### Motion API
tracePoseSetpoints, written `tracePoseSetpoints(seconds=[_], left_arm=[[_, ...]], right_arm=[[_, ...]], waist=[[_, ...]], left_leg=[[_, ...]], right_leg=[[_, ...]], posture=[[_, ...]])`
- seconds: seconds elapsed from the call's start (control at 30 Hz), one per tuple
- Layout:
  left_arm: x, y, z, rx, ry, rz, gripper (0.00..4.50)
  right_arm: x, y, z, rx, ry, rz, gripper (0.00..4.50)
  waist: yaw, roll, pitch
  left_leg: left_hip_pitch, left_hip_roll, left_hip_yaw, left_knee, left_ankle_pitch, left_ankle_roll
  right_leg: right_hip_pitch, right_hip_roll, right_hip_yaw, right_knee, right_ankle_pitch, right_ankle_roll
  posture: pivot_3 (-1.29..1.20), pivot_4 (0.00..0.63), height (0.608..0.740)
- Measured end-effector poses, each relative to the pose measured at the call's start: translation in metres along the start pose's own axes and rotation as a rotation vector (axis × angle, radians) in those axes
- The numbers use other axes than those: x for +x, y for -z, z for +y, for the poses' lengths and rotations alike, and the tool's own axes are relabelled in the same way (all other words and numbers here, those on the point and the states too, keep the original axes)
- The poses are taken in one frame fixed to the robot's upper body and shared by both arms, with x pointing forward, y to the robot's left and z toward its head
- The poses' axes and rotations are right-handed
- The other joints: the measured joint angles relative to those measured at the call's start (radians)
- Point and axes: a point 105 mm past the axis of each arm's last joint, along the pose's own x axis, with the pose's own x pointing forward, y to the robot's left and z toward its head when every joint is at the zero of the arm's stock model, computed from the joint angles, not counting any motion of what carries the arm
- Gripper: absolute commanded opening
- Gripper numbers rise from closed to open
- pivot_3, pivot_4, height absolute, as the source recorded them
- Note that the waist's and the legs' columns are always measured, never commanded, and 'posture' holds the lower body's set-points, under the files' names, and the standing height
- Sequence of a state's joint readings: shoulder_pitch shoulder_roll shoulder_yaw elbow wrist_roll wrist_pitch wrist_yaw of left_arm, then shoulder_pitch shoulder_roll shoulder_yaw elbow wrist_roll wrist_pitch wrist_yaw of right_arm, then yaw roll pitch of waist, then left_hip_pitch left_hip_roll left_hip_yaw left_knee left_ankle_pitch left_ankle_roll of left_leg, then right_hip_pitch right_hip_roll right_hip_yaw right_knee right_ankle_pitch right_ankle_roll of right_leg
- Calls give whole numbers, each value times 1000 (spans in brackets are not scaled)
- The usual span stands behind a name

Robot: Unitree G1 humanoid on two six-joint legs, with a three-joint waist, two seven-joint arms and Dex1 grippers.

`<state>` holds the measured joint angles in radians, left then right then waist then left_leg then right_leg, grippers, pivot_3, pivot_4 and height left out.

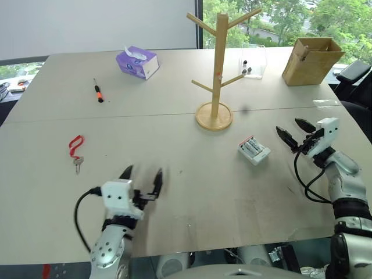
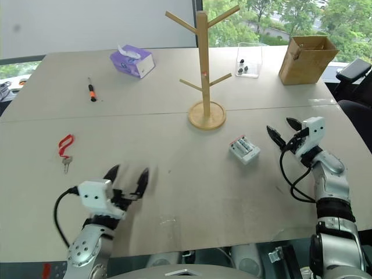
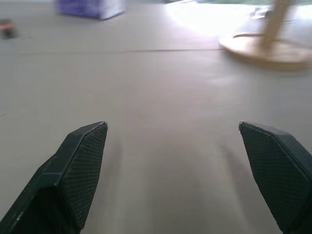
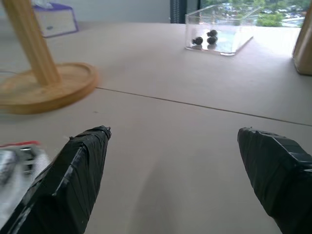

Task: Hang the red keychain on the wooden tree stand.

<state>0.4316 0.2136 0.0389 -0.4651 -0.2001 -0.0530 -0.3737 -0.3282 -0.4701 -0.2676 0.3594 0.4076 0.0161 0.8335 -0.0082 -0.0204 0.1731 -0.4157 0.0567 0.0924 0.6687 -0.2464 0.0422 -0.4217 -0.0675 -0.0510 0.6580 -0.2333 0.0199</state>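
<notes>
- Left eye view is showing us the red keychain (image 1: 75, 146) lying flat on the table (image 1: 174, 174), well to our left side, with its small silver key at the end nearer us and the red loop at the farther end.
- We are reading its long axis as running roughly away from us, tilted a little.
- Our left gripper (image 1: 142, 181) is hovering over the table nearer to us than the keychain, to the right of it, with its fingers spread wide and nothing between them.
- Its wrist camera is facing bare table, toward the stand's base, so we are judging that the gripper is pointing past the keychain rather than at it.
- Our right gripper (image 1: 296, 135) is sitting far over on the right, released and empty, just beside a small battery pack (image 1: 254, 150).
- The wooden tree stand (image 1: 216, 70) is standing upright mid-table, well apart from the keychain, with its pegs bare.
- We are judging the left arm the nearer one by far; the coming reach is calling for a swing leftward and slightly forward, then fingers closing across the strap's narrow width.
</notes>
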Motion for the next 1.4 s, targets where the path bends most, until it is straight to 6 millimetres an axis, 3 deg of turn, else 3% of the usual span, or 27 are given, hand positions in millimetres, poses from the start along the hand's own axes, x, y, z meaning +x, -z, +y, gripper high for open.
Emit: tracePoseSetpoints(seconds=[0.1,0.2,0.47,0.73,1.13,1.4], left_arm=[[6,-7,-18,32,164,-32,4471],[15,-11,-29,89,368,-72,4471],[28,-10,-42,101,582,-135,4471],[26,5,-54,89,711,-123,4471],[33,-4,-54,87,659,-149,4471],[33,-13,-55,79,620,-154,4471]], right_arm=[[-6,-6,17,21,-54,5,4500],[-13,-9,49,23,-127,26,4500],[-18,8,86,57,-125,82,4500],[-21,21,84,20,-67,95,4500],[-19,42,93,35,-102,144,4500],[-9,44,92,-30,-124,144,4500]], waist=[[-6,1,0],[-2,1,-1],[-2,1,-1],[-1,1,-1],[-1,1,-1],[-4,0,-2]], left_leg=[[0,1,1,0,0,0],[0,1,-1,0,0,0],[0,0,0,0,0,0],[0,0,0,0,0,0],[0,0,0,0,0,0],[1,0,0,1,0,0]], right_leg=[[0,0,1,0,0,0],[0,1,-1,0,-2,3],[0,0,0,0,-2,3],[0,0,0,0,-3,3],[0,0,0,0,-2,4],[1,1,0,0,-2,4]], posture=[[0,150,740],[0,150,740],[0,150,740],[0,150,740],[0,150,740],[0,150,740]])
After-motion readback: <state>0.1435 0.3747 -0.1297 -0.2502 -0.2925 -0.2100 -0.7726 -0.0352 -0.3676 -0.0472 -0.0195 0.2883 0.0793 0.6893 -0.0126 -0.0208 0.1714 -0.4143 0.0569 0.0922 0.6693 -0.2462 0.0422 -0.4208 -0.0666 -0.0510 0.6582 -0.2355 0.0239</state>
